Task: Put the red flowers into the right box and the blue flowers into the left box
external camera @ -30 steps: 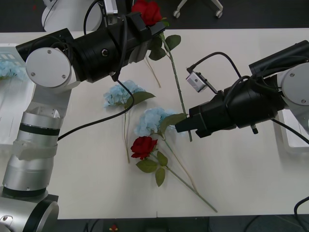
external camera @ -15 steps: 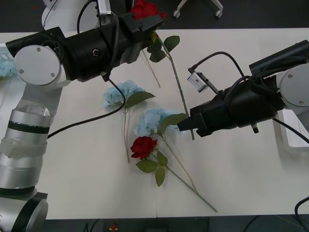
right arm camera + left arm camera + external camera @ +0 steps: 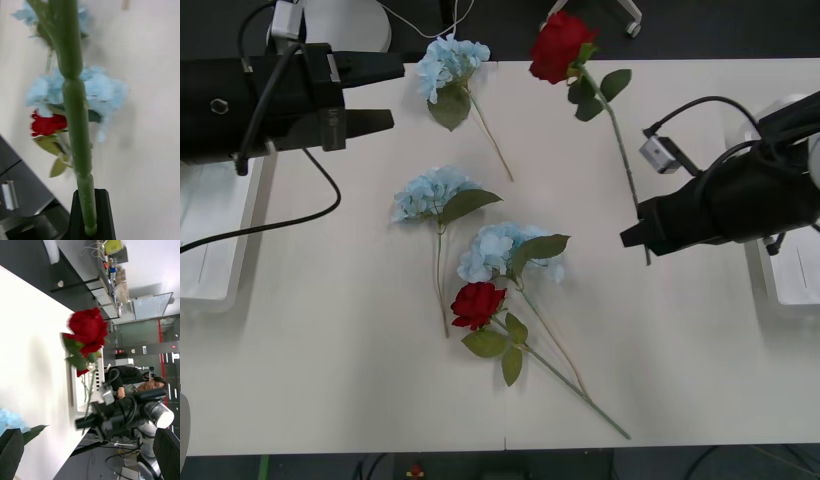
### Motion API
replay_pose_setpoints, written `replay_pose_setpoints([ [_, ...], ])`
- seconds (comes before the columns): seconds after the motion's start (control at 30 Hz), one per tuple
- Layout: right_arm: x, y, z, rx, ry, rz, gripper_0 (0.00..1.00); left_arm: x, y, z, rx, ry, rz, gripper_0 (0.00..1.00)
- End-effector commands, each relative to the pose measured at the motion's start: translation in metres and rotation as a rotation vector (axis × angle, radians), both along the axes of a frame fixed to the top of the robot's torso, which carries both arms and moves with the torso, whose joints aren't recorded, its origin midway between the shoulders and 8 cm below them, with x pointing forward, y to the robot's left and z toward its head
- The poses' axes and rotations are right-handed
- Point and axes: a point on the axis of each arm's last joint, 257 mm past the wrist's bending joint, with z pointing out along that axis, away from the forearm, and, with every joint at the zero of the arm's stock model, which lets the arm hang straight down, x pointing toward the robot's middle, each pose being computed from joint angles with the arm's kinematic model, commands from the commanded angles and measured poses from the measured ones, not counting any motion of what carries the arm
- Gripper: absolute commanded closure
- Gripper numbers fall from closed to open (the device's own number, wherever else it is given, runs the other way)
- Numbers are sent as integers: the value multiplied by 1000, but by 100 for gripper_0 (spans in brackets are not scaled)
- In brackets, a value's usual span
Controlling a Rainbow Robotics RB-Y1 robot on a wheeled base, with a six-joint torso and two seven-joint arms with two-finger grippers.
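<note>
1. The right pincer (image 3: pixel 635 238) has swung away from the middle of the table towards its own side. It is closed on the green stem of the held rose (image 3: pixel 560 45), whose bloom has travelled with it and sits at the far end of the stem, well apart from the pincer.
2. The right wrist view confirms the grip: the stem runs straight into the closed black fingers (image 3: pixel 80 221).
3. The right box (image 3: pixel 780 285) lies behind the right pincer, beside its arm. We judge this rose is on its way there, not yet delivered.
4. The left pincer (image 3: pixel 385 93) has pulled back from the rose and stands open, holding nothing. Its retreat uncovers a blue cluster (image 3: pixel 450 65), now near its fingertips.
5. Two more blue flowers (image 3: pixel 430 195) and a loose rose (image 3: pixel 478 303) lie well apart from both pincers, towards the table's middle and near edge, still unsorted.
6. The left box (image 3: pixel 210 240) is partly covered by the left arm, so we cannot tell what it holds.
7. The right box is cut off at the edge. In the left wrist view something red shows in it, but too small to name.
</note>
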Motion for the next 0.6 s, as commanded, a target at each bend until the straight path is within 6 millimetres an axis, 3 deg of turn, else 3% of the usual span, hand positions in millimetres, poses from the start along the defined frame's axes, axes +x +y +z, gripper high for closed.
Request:
replay_pose_setpoints([
  [0.03,38,-88,38,-105,-61,-175,100,5,49,-6,98,-60,77,0],
  [0.1,43,-120,43,-138,-60,-231,100,7,58,-18,157,-48,94,0],
  [0.17,45,-166,44,-190,-35,-305,100,11,71,-39,266,-50,116,0],
  [0.2,46,-177,46,-200,-32,-324,100,13,75,-45,297,-58,121,0],
  [0.27,47,-222,49,-247,-14,-406,100,17,85,-69,428,-75,127,0],
  [0.43,36,-318,49,-330,45,-593,100,29,93,-112,658,-93,130,0],
  [0.47,33,-328,47,-337,55,-612,100,31,93,-116,677,-94,135,0],
  [0.53,24,-366,42,-383,79,-684,100,41,88,-121,718,-104,160,0],
  [0.6,19,-386,37,-412,93,-725,100,49,81,-120,718,-99,189,0],
])
